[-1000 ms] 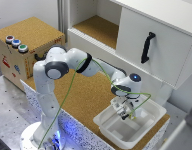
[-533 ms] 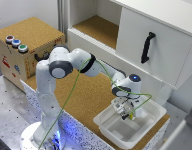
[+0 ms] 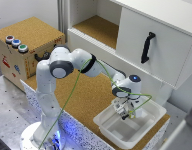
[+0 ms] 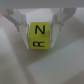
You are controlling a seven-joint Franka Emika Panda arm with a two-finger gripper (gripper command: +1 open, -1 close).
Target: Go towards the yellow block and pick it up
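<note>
Barely shifted, gripper (image 4: 41, 22) jaws clamp yellow block (image 4: 40, 36) lettered N, R.

Yellow block (image 4: 40, 35), a small cube with black letters: "N" on one face, "R" on the adjoining one. Sits level between two pale fingers (image 4: 21, 20), over the white tray (image 3: 110, 128). Barely visible from outside.

yellow block (image 4: 40, 35): mostly hidden by the gripper in the exterior view
fingers (image 4: 19, 19): tops cut off in the wrist view
</note>
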